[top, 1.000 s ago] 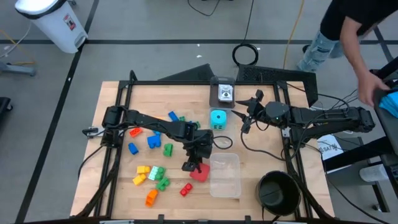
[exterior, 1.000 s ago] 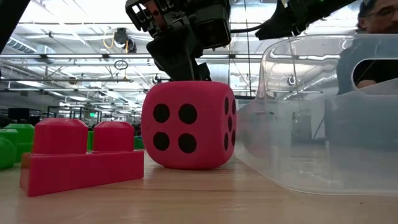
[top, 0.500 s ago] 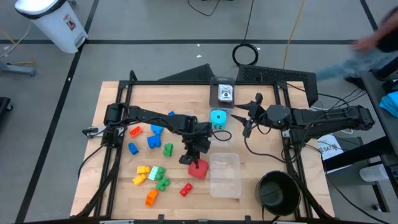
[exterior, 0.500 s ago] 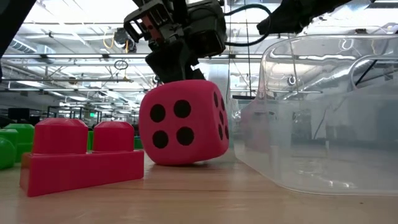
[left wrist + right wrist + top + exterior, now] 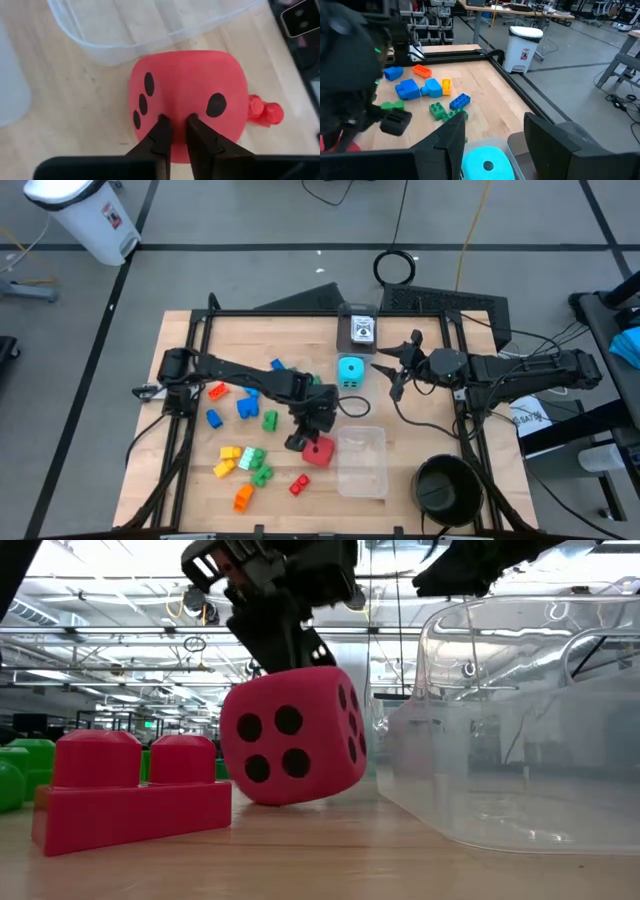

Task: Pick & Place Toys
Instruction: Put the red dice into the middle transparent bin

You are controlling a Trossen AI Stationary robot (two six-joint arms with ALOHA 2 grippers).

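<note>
The red die [image 5: 187, 107] appears soft and light, likely foam: in the left wrist view its upper face dimples where the two fingers [image 5: 161, 135] press in, so the material yields rather than resists. That softness favours a pinch on a fold of the face or across a corner; a hard clamp across the full body looks unnecessary, though a shallow pinch could slip free if the foam springs back. The left claw [image 5: 176, 131] stands narrow, its fingers nearly together and biting a small ridge of the die's top surface. The die sits directly under that claw, tipped onto one lower edge in the low view [image 5: 290, 735], resting on the wooden surface [image 5: 200, 480] just beside the clear plastic box [image 5: 362, 463] and near a red brick [image 5: 130, 795]. Judged from this, the lift is only beginning. The right claw [image 5: 392, 373] waits well apart near the cyan die [image 5: 350, 370], fingers held partly apart with nothing between them. Remaining bricks [image 5: 245, 465] lie scattered on the left half of the surface.
</note>
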